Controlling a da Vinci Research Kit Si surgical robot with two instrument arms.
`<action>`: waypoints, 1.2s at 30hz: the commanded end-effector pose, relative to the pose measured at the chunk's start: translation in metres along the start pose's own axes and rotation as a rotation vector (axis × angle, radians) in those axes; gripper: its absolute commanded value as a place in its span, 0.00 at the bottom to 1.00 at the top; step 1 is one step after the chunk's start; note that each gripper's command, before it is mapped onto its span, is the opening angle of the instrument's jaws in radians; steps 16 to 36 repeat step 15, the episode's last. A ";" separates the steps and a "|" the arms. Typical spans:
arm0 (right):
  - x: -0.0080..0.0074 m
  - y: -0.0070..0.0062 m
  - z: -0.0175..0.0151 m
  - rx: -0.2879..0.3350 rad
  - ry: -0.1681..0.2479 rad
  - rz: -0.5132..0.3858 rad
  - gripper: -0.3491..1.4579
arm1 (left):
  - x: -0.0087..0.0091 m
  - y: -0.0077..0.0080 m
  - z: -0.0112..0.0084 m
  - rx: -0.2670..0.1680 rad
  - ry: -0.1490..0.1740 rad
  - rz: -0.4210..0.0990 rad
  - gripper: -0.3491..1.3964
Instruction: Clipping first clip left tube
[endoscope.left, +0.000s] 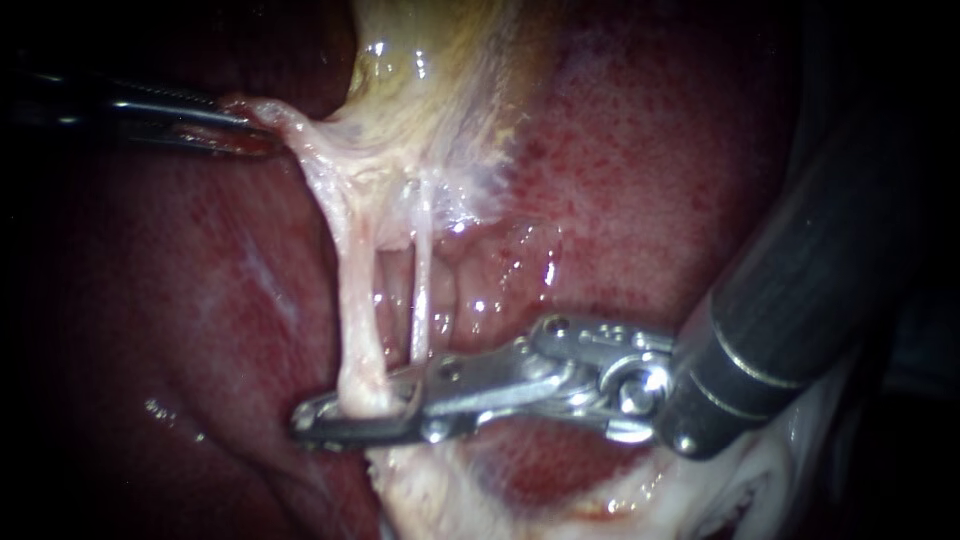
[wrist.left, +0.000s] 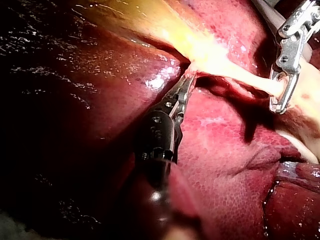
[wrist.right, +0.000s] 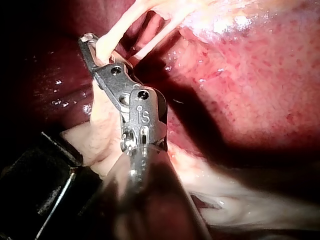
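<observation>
Liver (endoscope.left: 650, 180) fills the field, with the gallbladder (endoscope.left: 420, 60) at twelve o'clock. The right instrument (endoscope.left: 345, 418) reaches in from four o'clock, jaws nearly together, clamped across the foot of the left tube (endoscope.left: 355, 300) at six o'clock. At ten o'clock the left instrument (endoscope.left: 245, 128) has its jaws pinched tight on the gallbladder's edge.

Your left instrument (wrist.left: 184, 87) pinches pale tissue (wrist.left: 192, 74) at the edge of the gallbladder (wrist.left: 150, 22), above the dark red liver (wrist.left: 225, 150). Ahead of it, your right instrument (wrist.left: 280, 92) has its jaws clasped around the stretched tube (wrist.left: 252, 82).
</observation>
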 end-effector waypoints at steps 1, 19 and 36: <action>-0.0001 0.0000 -0.0001 0.001 0.000 -0.001 0.00 | 0.0000 0.0000 0.0000 0.000 0.000 0.000 0.00; -0.0003 0.0000 -0.0004 0.002 -0.001 -0.002 0.00 | 0.0000 0.0000 0.0002 0.002 0.000 -0.001 0.00; -0.0003 0.0000 -0.0004 0.002 -0.001 -0.002 0.00 | 0.0000 0.0000 0.0002 0.002 0.000 -0.001 0.00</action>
